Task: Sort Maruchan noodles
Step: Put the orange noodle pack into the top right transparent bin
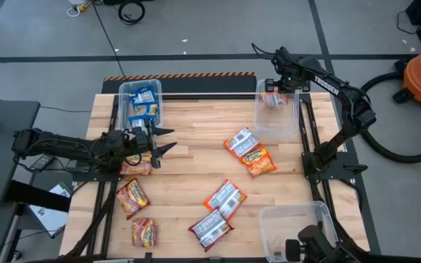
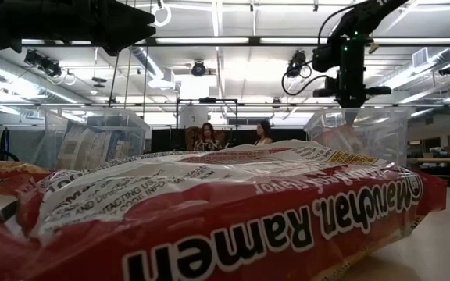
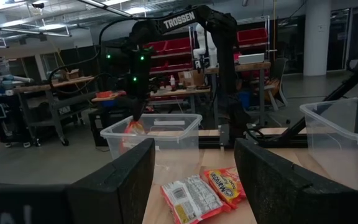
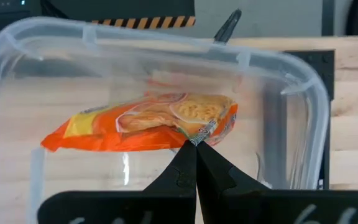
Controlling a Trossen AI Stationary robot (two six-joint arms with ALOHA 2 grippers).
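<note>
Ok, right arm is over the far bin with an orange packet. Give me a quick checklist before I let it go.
1. Right gripper shut on the orange packet, pinching its edge: ok.
2. Packet hangs within the rim of the far right bin: ok.
3. Packet resting on the bin floor: cannot tell.
4. Left gripper open and empty, beside the blue-packet bin, well away from the drop: ok.
5. Sorting finished: not ok, packets still lie loose on the table, such as the pair at centre.
</note>
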